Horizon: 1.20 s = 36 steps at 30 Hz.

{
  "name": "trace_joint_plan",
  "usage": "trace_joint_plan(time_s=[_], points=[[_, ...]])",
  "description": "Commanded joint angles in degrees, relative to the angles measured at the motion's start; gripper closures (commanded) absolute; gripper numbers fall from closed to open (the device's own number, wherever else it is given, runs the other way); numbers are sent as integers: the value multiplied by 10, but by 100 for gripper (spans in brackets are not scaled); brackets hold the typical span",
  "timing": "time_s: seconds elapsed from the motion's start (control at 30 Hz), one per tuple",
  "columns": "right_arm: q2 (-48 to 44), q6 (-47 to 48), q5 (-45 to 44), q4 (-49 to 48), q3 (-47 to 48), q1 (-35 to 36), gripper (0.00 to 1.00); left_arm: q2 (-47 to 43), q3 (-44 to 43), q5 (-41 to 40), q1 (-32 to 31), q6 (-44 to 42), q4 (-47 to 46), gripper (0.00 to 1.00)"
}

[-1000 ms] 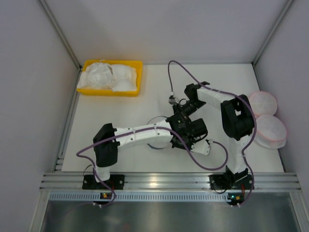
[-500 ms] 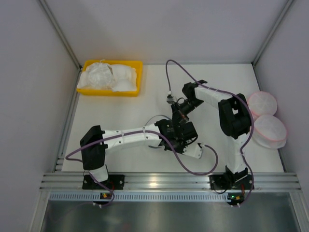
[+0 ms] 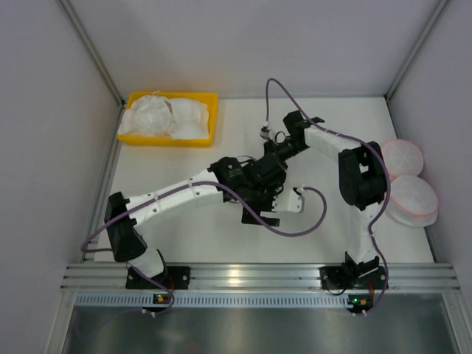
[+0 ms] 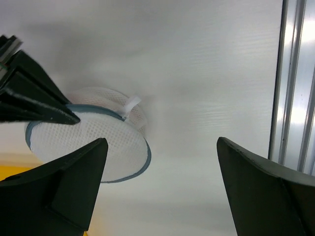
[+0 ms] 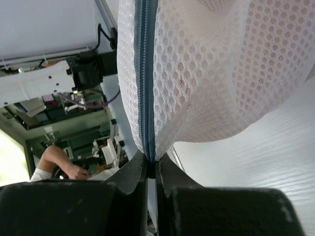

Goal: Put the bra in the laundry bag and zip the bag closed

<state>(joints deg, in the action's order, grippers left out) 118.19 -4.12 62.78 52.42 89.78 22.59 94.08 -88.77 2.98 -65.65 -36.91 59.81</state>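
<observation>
The round white mesh laundry bag [image 4: 88, 140] with a grey-blue zipper rim is near the centre of the white worktop [image 3: 184, 243] (a faint pink tint shows through the mesh). The right end effector [image 5: 151, 164] is clamped on its zipper rim. The left end effector [image 4: 160, 142] hovers beside it with its fingers spread wide, and the left arm [image 3: 177, 195] stretches in from 7 o'clock.

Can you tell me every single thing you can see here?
round white mesh laundry bag: one, white with grey-blue zipper rim, held by right tool
yellow plastic bin: one, yellow, table's far left corner
lumpy white garments: one heap, white, inside bin
round pink-rimmed mesh pouches: two, white and pink, table's right edge
flat white table: one, white, underneath everything
left tool: one, black, open, near bag
right tool: one, black, shut on bag's zipper rim
</observation>
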Motion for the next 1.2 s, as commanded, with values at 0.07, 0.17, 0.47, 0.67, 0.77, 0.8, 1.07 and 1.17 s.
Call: trace_joint_plan(time_s=[0.07,0.17,0.47,0.67,0.77,0.8,1.07,1.17], points=[[40,-121,-28,-181,78,-47,100,-42,-59,83,98,46,3,2],[62,-160,-42,-227,103,-63,100,-50,-64,138,140,103,-22,2],[130,-373,-88,-571,88,-91,100,-56,-72,337,414,312,-81,2],[213,-560,-120,-789,110,-103,100,-49,-63,365,491,344,-100,2],[248,-569,-128,-790,165,-106,100,-62,-19,353,509,362,-129,2],[251,-567,-130,-791,169,-106,100,-69,-11,350,511,365,-135,2],[174,-486,-134,-708,133,-117,37,-74,-14,321,525,388,-143,2],[106,-391,-145,-611,103,-130,16,-81,-5,338,539,388,-144,2]])
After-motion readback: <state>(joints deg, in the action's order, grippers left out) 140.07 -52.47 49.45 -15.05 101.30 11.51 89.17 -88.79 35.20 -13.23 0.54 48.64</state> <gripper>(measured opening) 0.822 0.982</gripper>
